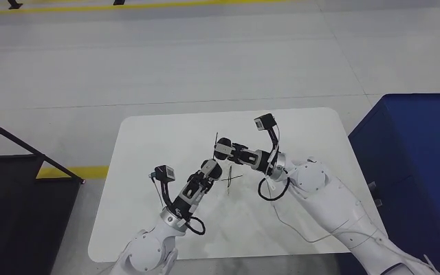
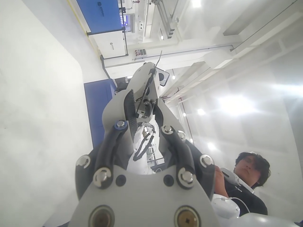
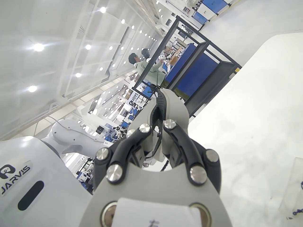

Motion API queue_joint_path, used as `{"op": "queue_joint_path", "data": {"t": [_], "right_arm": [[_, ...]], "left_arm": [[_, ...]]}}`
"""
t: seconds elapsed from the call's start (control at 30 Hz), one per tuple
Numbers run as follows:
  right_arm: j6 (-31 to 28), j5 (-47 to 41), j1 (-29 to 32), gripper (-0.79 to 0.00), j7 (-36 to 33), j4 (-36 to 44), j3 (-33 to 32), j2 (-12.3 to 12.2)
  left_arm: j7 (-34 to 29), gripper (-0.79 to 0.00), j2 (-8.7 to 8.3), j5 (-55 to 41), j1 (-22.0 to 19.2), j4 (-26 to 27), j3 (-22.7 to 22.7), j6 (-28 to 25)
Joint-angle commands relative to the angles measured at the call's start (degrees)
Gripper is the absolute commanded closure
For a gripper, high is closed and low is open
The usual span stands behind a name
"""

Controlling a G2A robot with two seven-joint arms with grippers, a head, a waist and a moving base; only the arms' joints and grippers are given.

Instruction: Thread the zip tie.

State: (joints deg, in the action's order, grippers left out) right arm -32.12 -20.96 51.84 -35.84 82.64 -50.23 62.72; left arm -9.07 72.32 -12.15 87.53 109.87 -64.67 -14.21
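Observation:
A thin black zip tie (image 1: 216, 137) stands up from my right gripper (image 1: 221, 147), which is above the middle of the white table (image 1: 302, 137). In the right wrist view the right gripper (image 3: 158, 93) is shut on the zip tie (image 3: 156, 81), whose strand pokes out past the tips. My left gripper (image 1: 210, 168) sits just below and beside the right one. In the left wrist view the left gripper (image 2: 143, 106) is open. The zip tie (image 2: 148, 86) runs down between its fingers, its lower end close to one pad (image 2: 129, 106).
Loose black zip ties (image 1: 232, 179) lie on the table just in front of the two grippers. A blue cabinet (image 1: 405, 151) stands off the table's right side. A dark frame (image 1: 34, 161) stands off the left side.

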Motion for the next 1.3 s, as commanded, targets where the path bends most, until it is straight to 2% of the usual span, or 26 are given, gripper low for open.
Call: {"op": "queue_joint_path", "data": {"t": [0.0,0.03,0.33,0.37,0.4,0.47,0.63,0.7,0.73,0.8,0.9,0.97,1.03,1.07,1.1,1.27], "right_arm": [[0.1,0.1,0.1,0.000,0.0,0.1,-0.1,0.1],[0.1,0.2,0.2,0.000,-0.1,0.2,-0.2,0.2],[0.3,0.3,1.0,0.000,0.0,0.6,-1.3,0.7],[0.9,-0.6,1.2,-0.705,0.1,0.6,-1.5,0.8],[1.2,-0.8,1.1,-0.785,-0.4,0.7,-1.6,0.8],[1.2,-0.8,1.1,-0.785,-0.4,0.7,-1.6,0.8],[1.5,-1.0,1.3,-0.785,-0.2,0.7,-1.6,0.8],[5.8,-4.0,1.6,-0.785,0.1,1.1,-3.6,0.5],[8.8,-6.4,1.7,-0.785,-1.0,1.2,-4.8,0.3],[19.3,-12.1,1.2,-0.785,-6.1,0.8,-7.9,-0.5],[29.7,-16.8,1.6,-0.785,-12.8,1.2,-13.5,-2.0],[35.1,-16.9,2.5,-0.785,-16.2,2.6,-16.2,-2.8],[39.2,-18.1,3.7,-0.785,-19.5,4.2,-18.0,-3.4],[40.6,-18.6,4.0,-0.785,-20.5,5.3,-18.5,-3.6],[40.6,-18.6,4.0,-0.785,-20.5,5.3,-18.5,-3.6],[40.6,-18.6,4.0,-0.785,-20.5,5.3,-18.5,-3.6]], "left_arm": [[0.2,-0.074,0.08,-0.6,0.1,-0.1,0.0,-0.4],[0.3,0.000,0.14,-1.4,0.0,0.0,0.0,-0.7],[0.2,0.000,0.30,-0.9,0.0,-0.3,-0.4,-0.3],[0.4,0.000,0.33,-1.2,0.1,-0.3,-0.6,-0.6],[0.6,0.000,0.37,-1.7,0.1,-0.3,-0.7,-0.7],[0.9,0.000,0.51,-4.3,0.2,-0.3,-0.9,-1.1],[0.9,0.000,0.51,-4.3,0.2,-0.3,-0.9,-1.1],[1.2,0.000,0.41,-1.6,-0.1,0.3,-1.7,-2.1],[2.6,0.000,0.26,3.6,-0.1,0.6,-2.8,-3.7],[8.7,0.000,0.12,18.0,0.6,1.0,-4.7,-9.2],[18.9,0.000,0.11,39.8,0.7,0.2,-6.9,-16.5],[26.1,0.000,0.15,56.2,0.2,-1.2,-7.7,-17.9],[33.5,0.000,0.26,70.0,-0.4,-2.5,-7.2,-17.0],[37.2,0.000,0.35,74.1,-0.7,-3.2,-6.8,-16.4],[38.4,0.000,0.39,75.3,-0.8,-3.4,-6.7,-16.2],[38.4,0.000,0.39,75.3,-0.8,-3.4,-6.7,-16.2]]}}
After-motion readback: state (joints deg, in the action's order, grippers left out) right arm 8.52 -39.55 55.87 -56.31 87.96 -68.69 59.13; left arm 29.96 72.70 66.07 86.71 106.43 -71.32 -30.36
